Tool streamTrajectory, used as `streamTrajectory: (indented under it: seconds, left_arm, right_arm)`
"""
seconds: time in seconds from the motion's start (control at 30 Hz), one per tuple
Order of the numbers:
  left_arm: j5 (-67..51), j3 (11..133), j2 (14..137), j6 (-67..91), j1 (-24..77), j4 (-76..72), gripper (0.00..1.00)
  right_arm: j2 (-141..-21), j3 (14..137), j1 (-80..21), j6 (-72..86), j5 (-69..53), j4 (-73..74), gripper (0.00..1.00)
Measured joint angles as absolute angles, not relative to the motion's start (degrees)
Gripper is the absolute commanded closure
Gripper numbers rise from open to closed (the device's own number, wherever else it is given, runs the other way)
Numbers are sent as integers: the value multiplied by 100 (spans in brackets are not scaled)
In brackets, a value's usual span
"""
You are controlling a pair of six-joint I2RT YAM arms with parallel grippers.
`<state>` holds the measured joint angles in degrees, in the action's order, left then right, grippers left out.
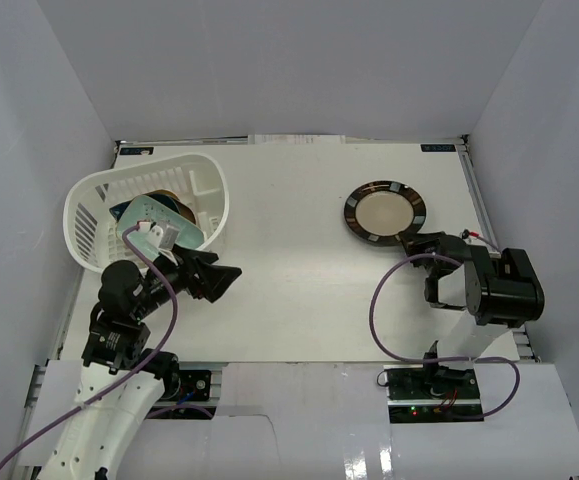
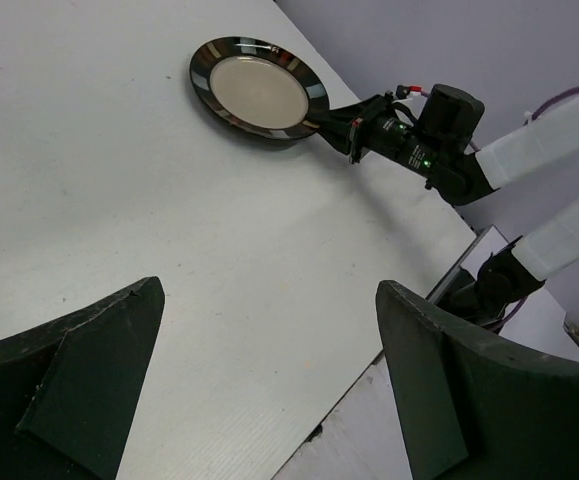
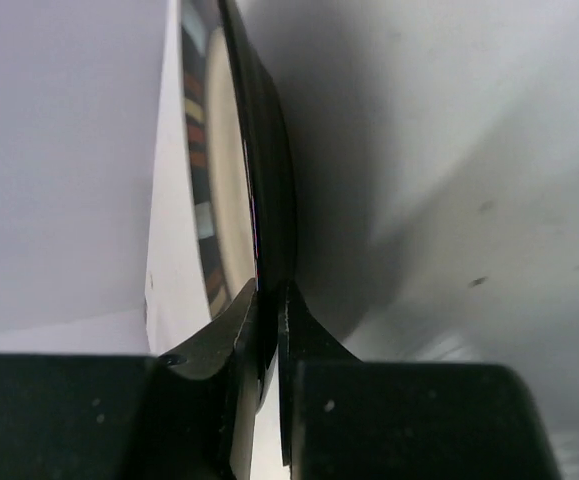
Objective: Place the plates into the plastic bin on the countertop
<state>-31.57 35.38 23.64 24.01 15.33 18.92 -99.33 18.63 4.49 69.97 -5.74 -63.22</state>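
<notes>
The round black-rimmed beige plate lies on the right half of the desk, well apart from the white plastic bin at the far left. It looks like glazed ceramic, so we judge it stiff, fairly heavy for a pinch hold, slick on the surface and likely to chip if it knocks a wall. The raised rim is the only place to take it, since the plate sits too flat to get under anywhere else.

The right fingers are narrowed onto that rim at its near edge, one pad on the upper face and one underneath, holding the plate by its lip. From the overhead view we cannot tell whether the plate has left the desk. A hold this far from the middle means the plate will want to droop and slide out, so we expect a firm squeeze and a slow carry are needed.

The bin already holds other dishes, among them a pale teal plate leaning inside. Just in front of the bin, the left fingers stand wide apart, holding nothing.
</notes>
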Motion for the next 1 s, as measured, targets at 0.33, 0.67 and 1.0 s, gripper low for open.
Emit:
streamTrajectory:
  seconds: [0.33,0.67,1.0]
  left_arm:
    - [-3273,5113,3033,2989,1533,1555,2]
    - [-3260,5826,2676,3092,1533,1380,2]
    - [-3026,5878,2674,2943,1533,1811,2]
  right_arm:
    - [-7559,2827,-1131,5881,-1041,-4626,92]
    - [-9043,5970,-3623,5024,-1411,-3870,92]
    - [-11933,9605,-4991,4130,-1293,-1824,92]
